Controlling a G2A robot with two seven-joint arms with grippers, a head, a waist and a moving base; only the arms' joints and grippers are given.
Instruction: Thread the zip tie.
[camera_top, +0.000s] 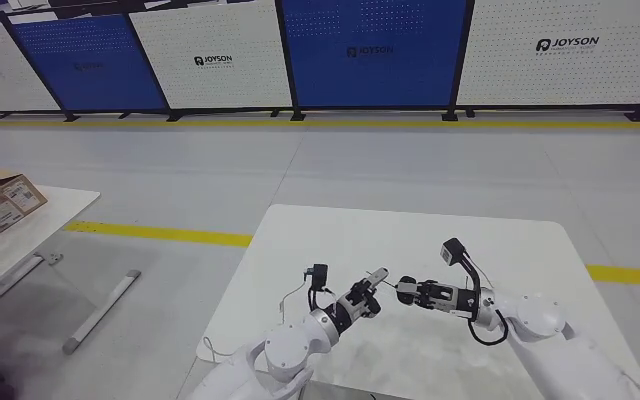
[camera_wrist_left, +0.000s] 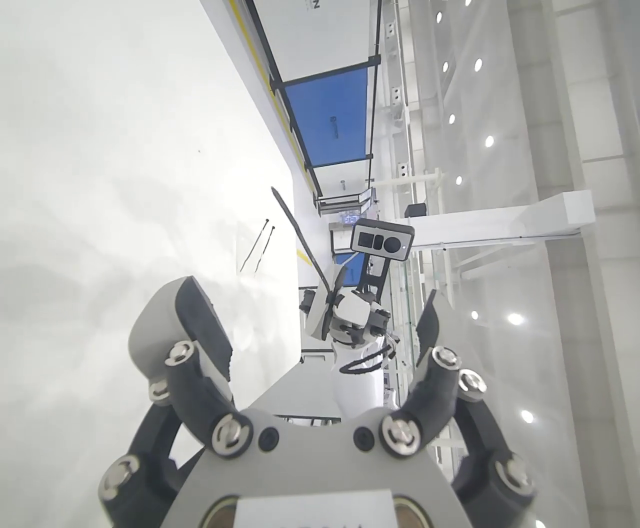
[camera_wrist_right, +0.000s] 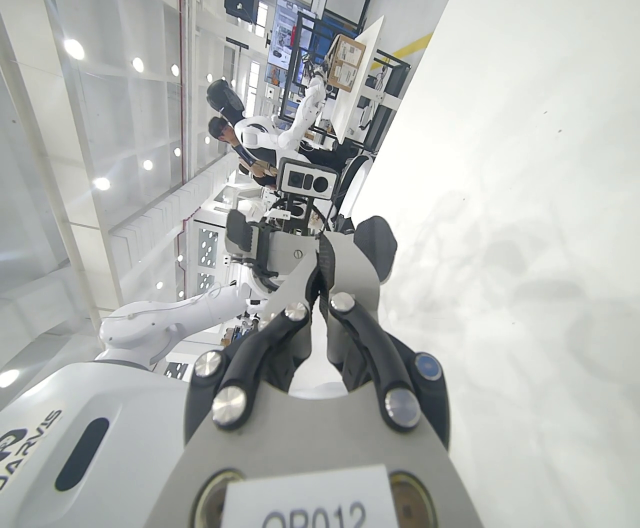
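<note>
A black zip tie (camera_wrist_left: 299, 234) stands tilted in the air, with my right gripper (camera_wrist_left: 327, 299) shut on its lower end. In the right wrist view that gripper (camera_wrist_right: 318, 267) is pinched together on a dark strip. My left gripper (camera_wrist_left: 317, 310) is open with nothing between its fingers (camera_wrist_left: 205, 325), and it faces the right gripper from close by. From the right wrist view, the left gripper (camera_wrist_right: 306, 239) shows spread just beyond the shut fingertips. In the top view, the left gripper (camera_top: 377, 277) and right gripper (camera_top: 403, 291) nearly meet above the near part of the white table (camera_top: 420, 235).
Two spare black zip ties (camera_wrist_left: 257, 247) lie side by side on the table beyond the grippers. A second table with a cardboard box (camera_top: 15, 198) stands off to the far left, across a stretch of floor.
</note>
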